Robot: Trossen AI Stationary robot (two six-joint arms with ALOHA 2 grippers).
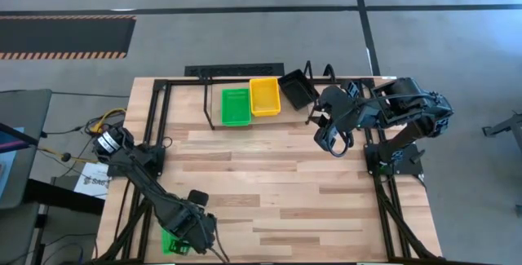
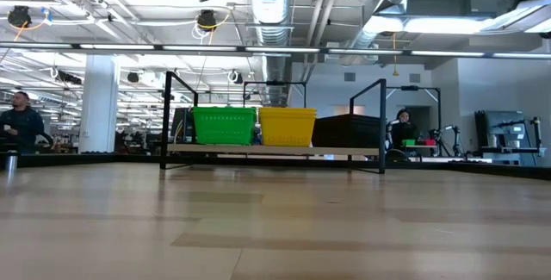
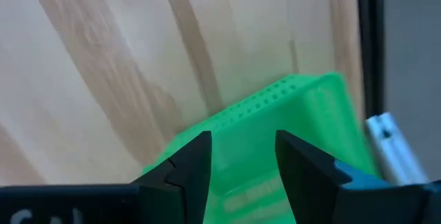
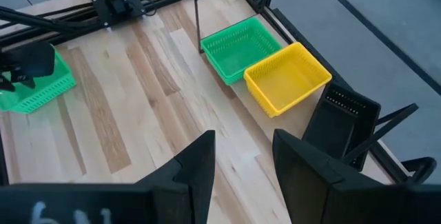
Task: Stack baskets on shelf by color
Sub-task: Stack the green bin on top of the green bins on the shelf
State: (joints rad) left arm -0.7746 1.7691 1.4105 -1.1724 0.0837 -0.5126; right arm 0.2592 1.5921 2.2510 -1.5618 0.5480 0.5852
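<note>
Start with the table (image 1: 269, 183): its far edge carries the shelf (image 2: 275, 150), and its near-left corner carries the one loose green basket (image 1: 173, 243).

On the shelf, a green basket (image 1: 236, 106) sits at the left and a yellow basket (image 1: 264, 96) touches it on the right. A black basket (image 1: 297, 89) occupies the right end, turned askew to the other two in the high view. Whether any of these is already a stack of more than one cannot be told.

Note the relation that governs the next move. The loose green basket lies directly under and just ahead of the left gripper (image 3: 241, 165). Its long axis runs across the gap between the fingers, slanted rather than square to them. The jaws stand part open and hold nothing; in the left wrist view one finger sits over the basket's mesh wall and the other over its interior, so the wall falls between them.

You should judge the left arm the nearer by far. The right gripper (image 4: 242, 160) hovers near the far-right corner, just beside the black basket, jaws part open and empty. From there, the loose basket lies across the whole table.

Expect to lower and close on that wall, then carry the basket to the green position at the shelf's left.
</note>
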